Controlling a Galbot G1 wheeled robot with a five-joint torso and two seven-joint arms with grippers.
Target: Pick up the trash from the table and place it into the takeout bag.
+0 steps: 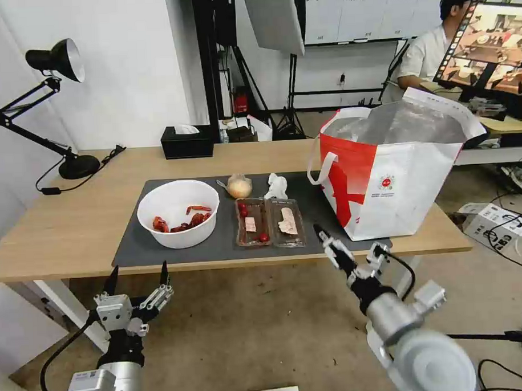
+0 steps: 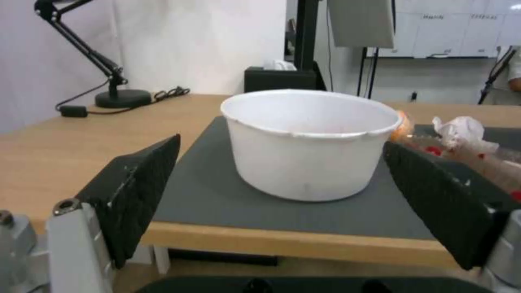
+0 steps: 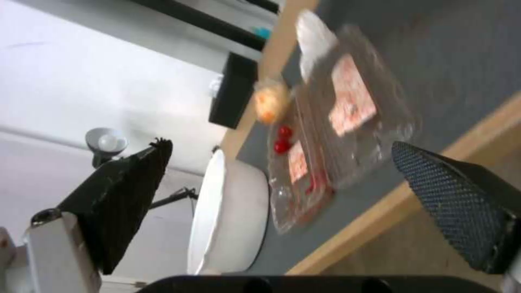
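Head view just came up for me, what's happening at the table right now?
Nothing is held yet. The left gripper hangs open below the table's near edge, in line with the white bowl of red shell scraps. The right gripper is open too, tilted over by the near edge, facing the clear tray with cherry tomatoes. The crumpled tissue and the wrapped orange-yellow lump lie on the grey mat behind the tray. The takeout bag stands open at the table's right end.
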